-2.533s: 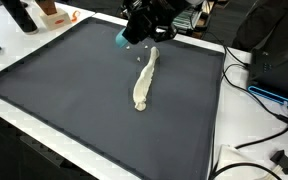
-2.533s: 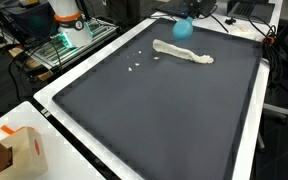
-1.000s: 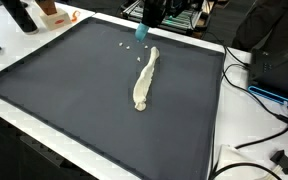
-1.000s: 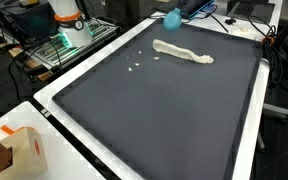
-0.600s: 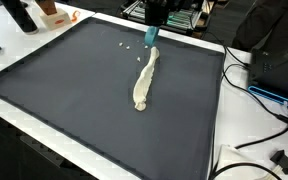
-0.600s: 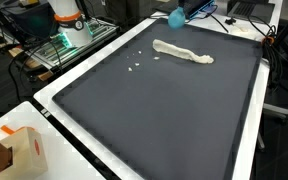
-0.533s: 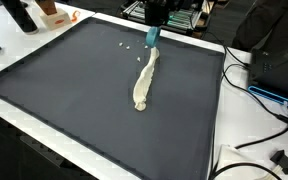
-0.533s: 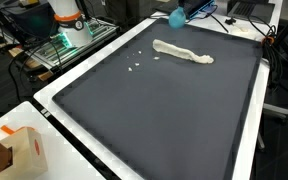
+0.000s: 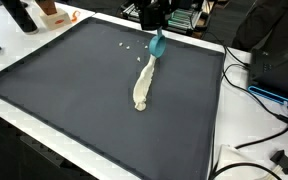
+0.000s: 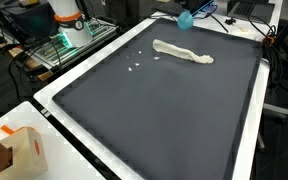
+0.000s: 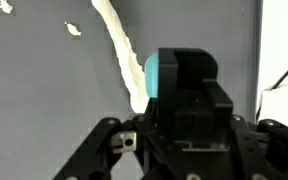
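A cream, twisted strip (image 9: 144, 80) lies on the dark grey mat (image 9: 74, 100), also seen in an exterior view (image 10: 182, 52) and in the wrist view (image 11: 119, 50). My gripper (image 9: 156, 40) hangs over the strip's far end, near the mat's back edge, shut on a small teal object (image 9: 157, 45). The teal object (image 10: 186, 20) shows just beyond the strip. In the wrist view it (image 11: 154, 75) peeks out beside the black fingers (image 11: 189, 85), right next to the strip. A few white crumbs (image 9: 124, 45) lie on the mat beside the strip's far end.
An orange and white box (image 10: 19, 150) stands on the white table rim (image 10: 74, 130). A black bottle (image 9: 19, 15) stands past one corner. Cables (image 9: 254, 100) and a dark case (image 9: 284, 70) lie off the mat's side. Equipment crowds the back edge.
The gripper carried the teal object from above the crumbs sideways along the back edge, and it now hangs over the strip's far end. The strip has not moved.
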Action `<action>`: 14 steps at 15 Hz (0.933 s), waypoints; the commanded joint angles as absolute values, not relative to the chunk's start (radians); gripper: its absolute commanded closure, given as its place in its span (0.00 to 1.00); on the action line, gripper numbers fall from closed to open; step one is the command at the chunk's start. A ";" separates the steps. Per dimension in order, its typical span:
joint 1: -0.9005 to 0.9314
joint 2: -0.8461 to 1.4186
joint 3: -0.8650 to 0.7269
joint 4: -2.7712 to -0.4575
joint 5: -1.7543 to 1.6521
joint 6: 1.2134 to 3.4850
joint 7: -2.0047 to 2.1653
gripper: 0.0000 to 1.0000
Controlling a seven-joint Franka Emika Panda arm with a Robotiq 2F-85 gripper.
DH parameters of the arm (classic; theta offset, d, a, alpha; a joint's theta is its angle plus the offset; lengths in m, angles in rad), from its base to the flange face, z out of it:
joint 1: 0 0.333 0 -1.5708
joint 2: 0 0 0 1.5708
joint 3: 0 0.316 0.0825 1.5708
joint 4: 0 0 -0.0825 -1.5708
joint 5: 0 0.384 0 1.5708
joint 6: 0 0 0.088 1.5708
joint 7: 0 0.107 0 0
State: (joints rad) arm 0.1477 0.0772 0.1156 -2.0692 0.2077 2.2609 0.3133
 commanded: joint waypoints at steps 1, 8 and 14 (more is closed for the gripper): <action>0.125 0.031 0.115 -2.171 0.344 2.366 0.282 0.75; 0.091 0.030 0.115 -2.241 0.672 2.453 0.122 0.75; 0.078 0.045 0.107 -2.258 0.869 2.472 -0.002 0.75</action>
